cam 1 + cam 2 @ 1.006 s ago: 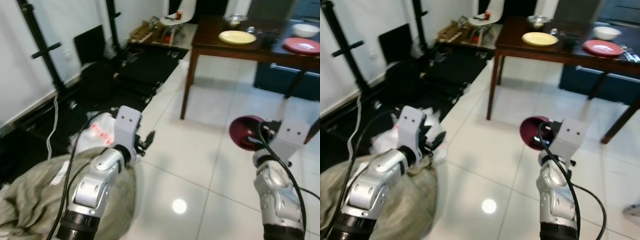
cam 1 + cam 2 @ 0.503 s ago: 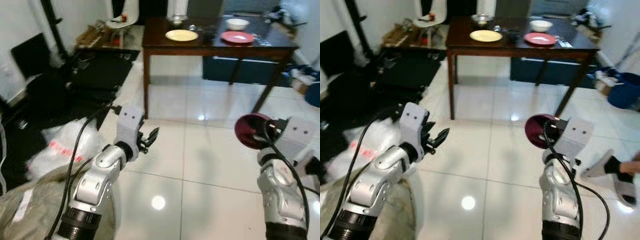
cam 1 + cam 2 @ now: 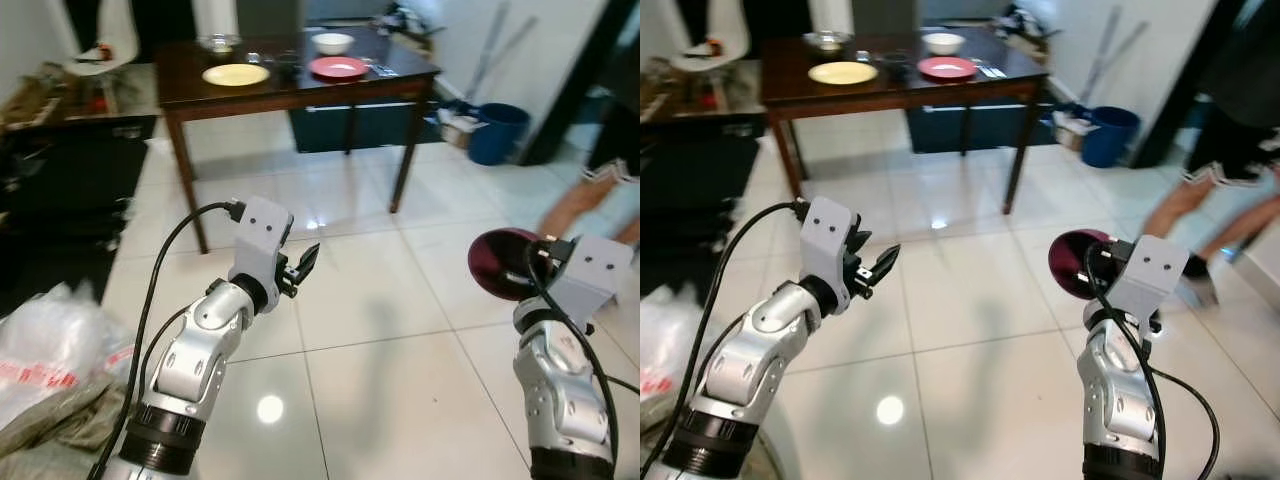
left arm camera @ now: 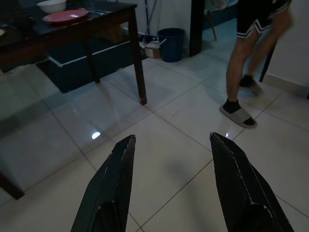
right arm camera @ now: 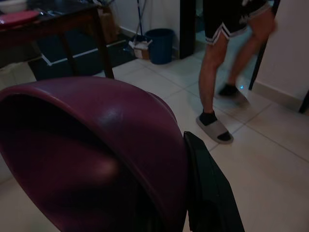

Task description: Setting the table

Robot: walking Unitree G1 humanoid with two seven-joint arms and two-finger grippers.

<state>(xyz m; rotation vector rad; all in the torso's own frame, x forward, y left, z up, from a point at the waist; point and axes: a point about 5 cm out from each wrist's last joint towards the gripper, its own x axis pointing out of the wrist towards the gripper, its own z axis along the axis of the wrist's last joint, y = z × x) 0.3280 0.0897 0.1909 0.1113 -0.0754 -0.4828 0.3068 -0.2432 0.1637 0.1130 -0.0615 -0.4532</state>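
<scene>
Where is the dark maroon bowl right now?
The dark maroon bowl is held in the right gripper out in front of the robot above the white tiled floor, well short of the dark wooden table.

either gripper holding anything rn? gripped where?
Right gripper holds a dark red bowl, pinched at its rim with one finger on the outside wall. Left gripper is open and holds nothing.
</scene>
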